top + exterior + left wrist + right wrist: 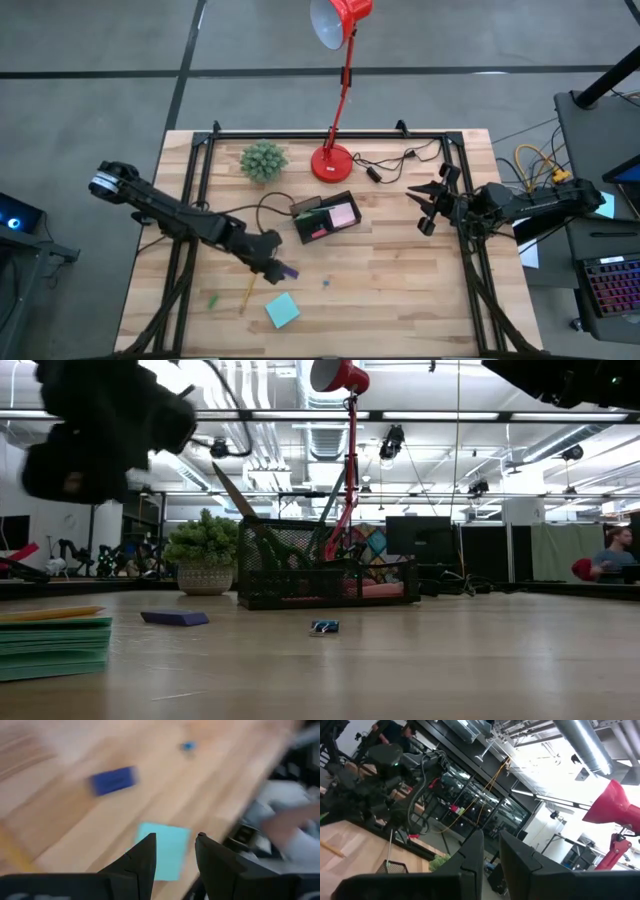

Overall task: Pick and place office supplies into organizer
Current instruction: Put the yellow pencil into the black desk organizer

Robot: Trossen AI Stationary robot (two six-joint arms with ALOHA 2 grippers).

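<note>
Jaws of the left gripper gape emptily over a blurred, perhaps blue pad.

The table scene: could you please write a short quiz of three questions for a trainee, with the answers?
1. True or false: the pink sticky pad lies inside the organizer.
2. Which item lies nearest the left gripper? A) purple eraser B) red lamp C) plant
3. Fill in: the blue-green sticky pad lies on the ____, outside the organizer.

Key
1. True.
2. A.
3. Table. The right gripper waits near the table's right edge, holding nothing.
</note>
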